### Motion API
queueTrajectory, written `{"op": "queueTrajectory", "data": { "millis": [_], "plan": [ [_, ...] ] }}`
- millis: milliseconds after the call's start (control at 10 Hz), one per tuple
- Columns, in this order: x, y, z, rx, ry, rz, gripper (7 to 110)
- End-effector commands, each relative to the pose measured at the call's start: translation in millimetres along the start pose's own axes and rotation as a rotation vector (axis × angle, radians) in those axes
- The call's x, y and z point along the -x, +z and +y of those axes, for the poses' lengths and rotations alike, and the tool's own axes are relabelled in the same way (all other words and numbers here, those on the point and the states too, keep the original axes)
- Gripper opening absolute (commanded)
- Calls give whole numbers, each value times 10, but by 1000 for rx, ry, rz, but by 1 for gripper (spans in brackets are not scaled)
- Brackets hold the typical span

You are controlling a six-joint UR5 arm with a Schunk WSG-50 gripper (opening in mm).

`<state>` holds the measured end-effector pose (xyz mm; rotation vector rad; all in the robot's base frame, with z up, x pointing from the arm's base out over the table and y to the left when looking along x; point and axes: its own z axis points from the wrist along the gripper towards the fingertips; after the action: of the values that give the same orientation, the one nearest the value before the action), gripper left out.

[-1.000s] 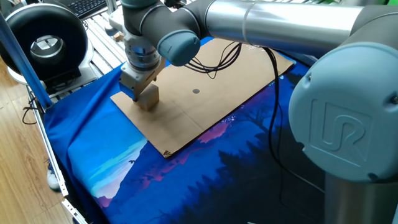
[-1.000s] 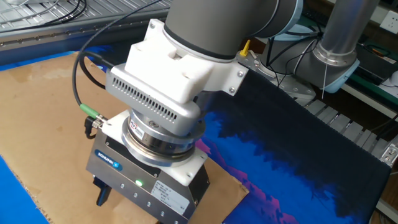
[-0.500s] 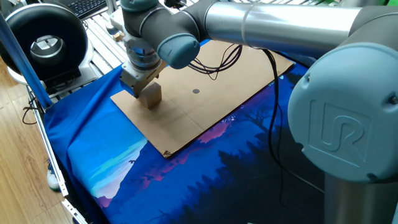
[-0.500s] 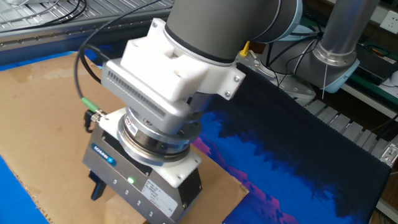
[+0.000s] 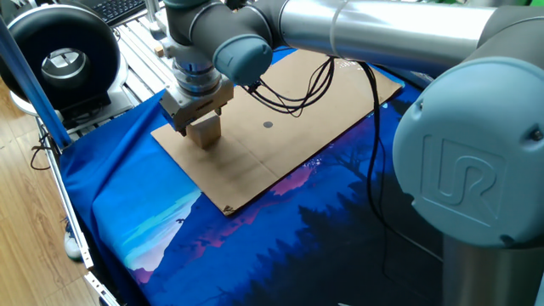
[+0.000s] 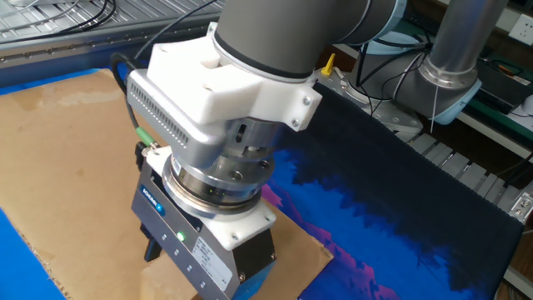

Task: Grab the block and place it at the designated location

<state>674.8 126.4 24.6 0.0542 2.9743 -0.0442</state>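
Note:
In one fixed view the block point(image 5: 206, 135), a light-tan wooden cube, stands on the left part of the brown board point(image 5: 297, 102). My gripper point(image 5: 201, 126) hangs straight above it, with its jaws closed on the block's upper sides. The block rests on the board and is not lifted. The dark grey dot point(image 5: 268, 125) lies on the board a little to the right of the block, uncovered. In the other fixed view the gripper body fills the front, one dark finger point(image 6: 152, 248) shows at its left edge, and the block partly shows at the bottom edge beside it.
The board lies on a blue printed cloth point(image 5: 170, 221). A black round device point(image 5: 59, 59) and a keyboard point(image 5: 119, 8) sit at the back left. A blue post point(image 5: 34, 85) stands at the left edge. Black cables point(image 5: 289, 85) trail over the board.
The gripper has turned about its vertical axis above the block. The block has stayed where it was on the board.

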Motion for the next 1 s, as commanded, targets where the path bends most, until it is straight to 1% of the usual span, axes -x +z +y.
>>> {"op": "queueTrajectory", "data": {
  "millis": [0,100,200,300,600,700,800,900],
  "plan": [
    [27,-16,116,58,-22,-7,66],
    [45,-19,172,81,-50,-17,66],
    [46,-16,156,74,-62,-17,66],
    [55,-18,153,74,-65,-20,107],
    [74,-17,143,73,-71,-27,107],
    [67,-18,147,78,-52,-20,88],
    [66,-9,71,49,-48,-16,88],
    [24,-9,48,38,-18,8,88]
  ]
}}
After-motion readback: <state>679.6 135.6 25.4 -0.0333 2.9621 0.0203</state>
